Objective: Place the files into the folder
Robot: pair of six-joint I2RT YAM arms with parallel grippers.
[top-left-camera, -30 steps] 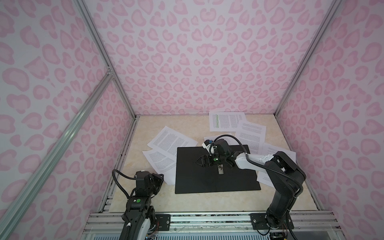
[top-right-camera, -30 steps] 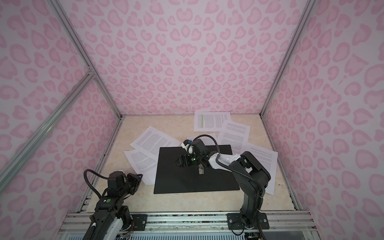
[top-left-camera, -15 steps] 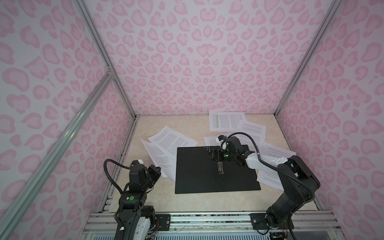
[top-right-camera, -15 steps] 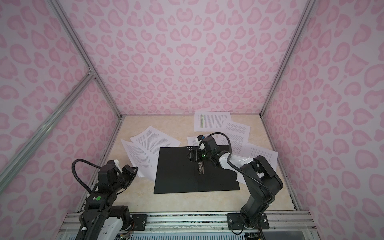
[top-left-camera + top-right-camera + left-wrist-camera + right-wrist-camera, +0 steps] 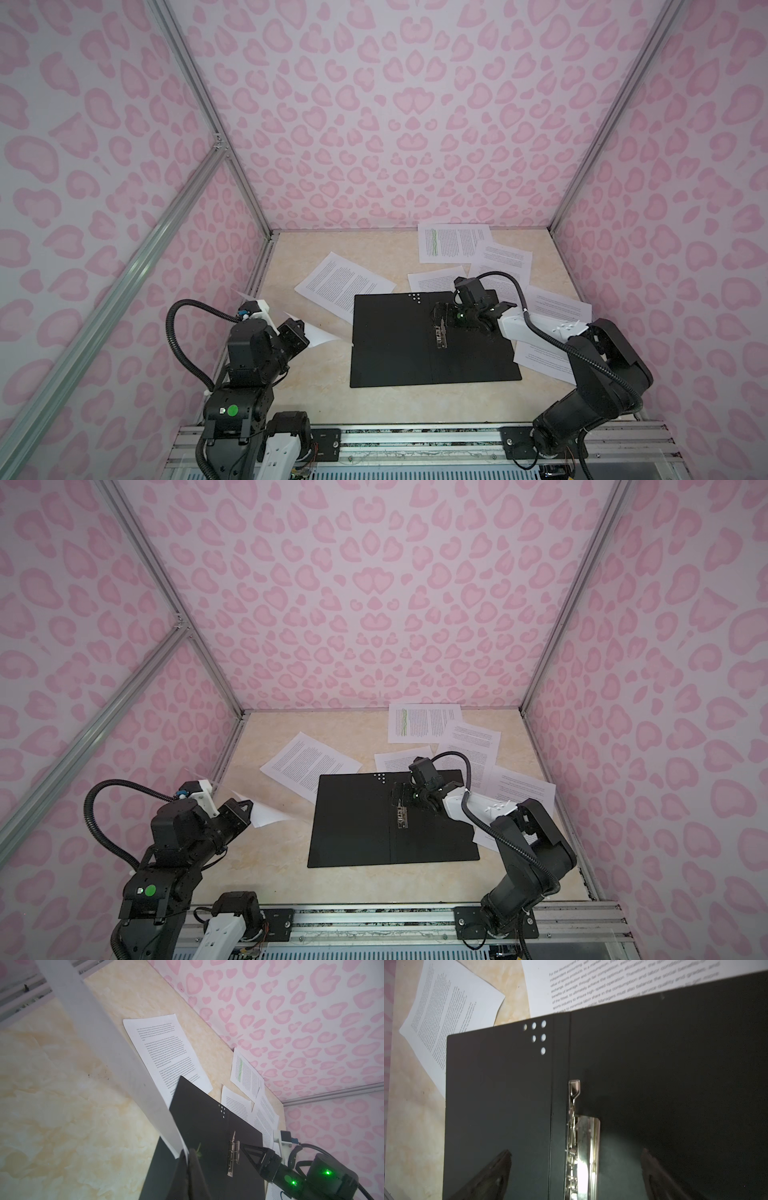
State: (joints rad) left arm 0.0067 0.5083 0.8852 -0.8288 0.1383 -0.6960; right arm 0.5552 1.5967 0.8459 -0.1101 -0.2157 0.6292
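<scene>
Paperwork lies scattered around an open folder (image 5: 395,353) on a beige marbled tabletop (image 5: 320,374) as two robot arms reach in from the lower edge of both top views. Nearest, at lower left, the left gripper (image 5: 301,330) is pinched tight on the edge of a white sheet (image 5: 322,336), which is lifted clear of the table just left of the folder. The left wrist view shows the sheet's blank-looking side sweeping from the upper left of the frame down to the closed fingers (image 5: 195,1167). At centre the folder lies flat, black inside facing up, with six small white dots (image 5: 415,296) near its far edge beside the spine. Over the spine's metal clip (image 5: 440,338) hangs the right gripper (image 5: 576,1152), jaws spread wide and holding nothing, with one finger on each side of the clip in the right wrist view. Right of the folder, printed sheets (image 5: 557,307) lie overlapped beneath the right arm. Beyond the folder's far left corner a text page (image 5: 345,286) sits angled, one corner tucked under the cover. Another page (image 5: 434,280) pokes out from under the far edge. Farthest back, a sheet with green highlighted lines (image 5: 453,243) lies at the foot of the rear wall (image 5: 395,124), overlapping a further page (image 5: 503,259). The walls are pink with heart-like blotches.
</scene>
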